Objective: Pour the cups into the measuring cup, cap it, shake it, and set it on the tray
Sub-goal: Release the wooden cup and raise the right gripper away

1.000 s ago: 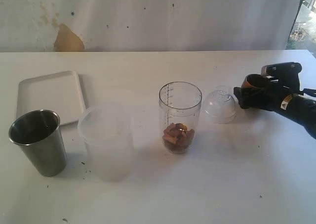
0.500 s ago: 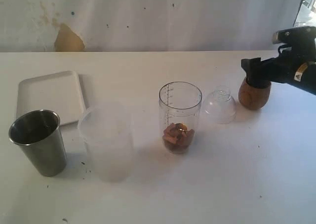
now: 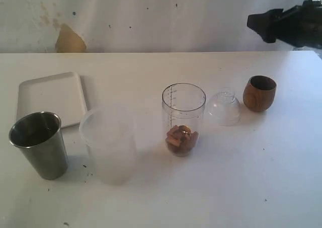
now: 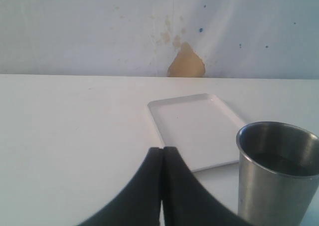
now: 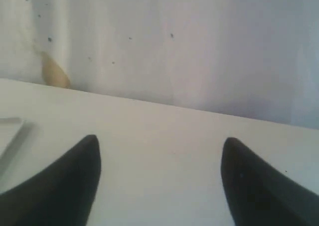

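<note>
The clear measuring cup (image 3: 183, 118) stands mid-table with brown pieces in its bottom. Its clear domed cap (image 3: 224, 107) lies just to its right. The brown wooden cup (image 3: 259, 93) stands upright further right, free of any gripper. The steel tumbler (image 3: 40, 144) (image 4: 276, 173) stands at the front left, near the white tray (image 3: 50, 97) (image 4: 194, 128). My right gripper (image 3: 261, 22) (image 5: 158, 142) hangs open and empty, high above the wooden cup. My left gripper (image 4: 163, 150) is shut and empty, well above the table, left of the tumbler; it does not show in the exterior view.
A wider frosted plastic cup (image 3: 108, 143) stands between the tumbler and the measuring cup. A pale wall with a tan patch (image 3: 69, 41) backs the table's far edge.
My right gripper let go of the wooden cup, set upright on the table, and rose up and away from it. The left gripper has not moved.
</note>
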